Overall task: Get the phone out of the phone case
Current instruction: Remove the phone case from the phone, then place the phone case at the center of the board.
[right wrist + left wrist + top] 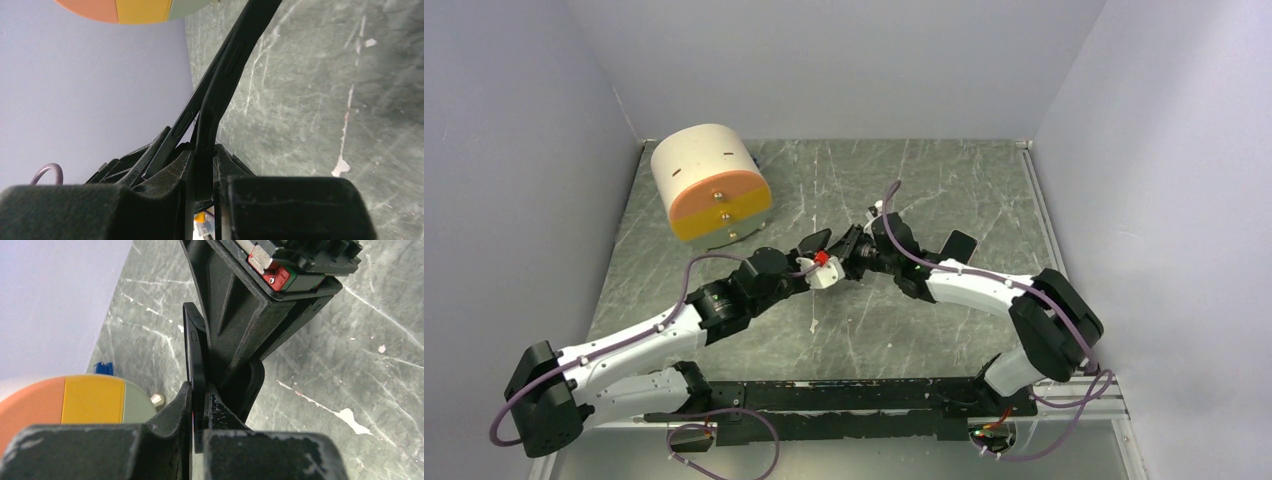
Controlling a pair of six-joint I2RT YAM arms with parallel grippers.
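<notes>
Both grippers meet above the middle of the table (924,190). My left gripper (821,262) (198,390) is shut on the thin black phone (195,350), which stands on edge with its side button showing. My right gripper (852,255) (204,150) is shut on the edge of the black phone case (220,85). In the right wrist view the phone (182,125) angles away from the case to the left, the two parting in a narrow V. The case's curved corner (255,385) shows beside the phone in the left wrist view.
A cream cylinder with an orange and yellow face (712,185) (75,400) stands at the back left of the grey marbled table. A small blue thing (102,367) sits by it. Lilac walls close in the left, back and right sides.
</notes>
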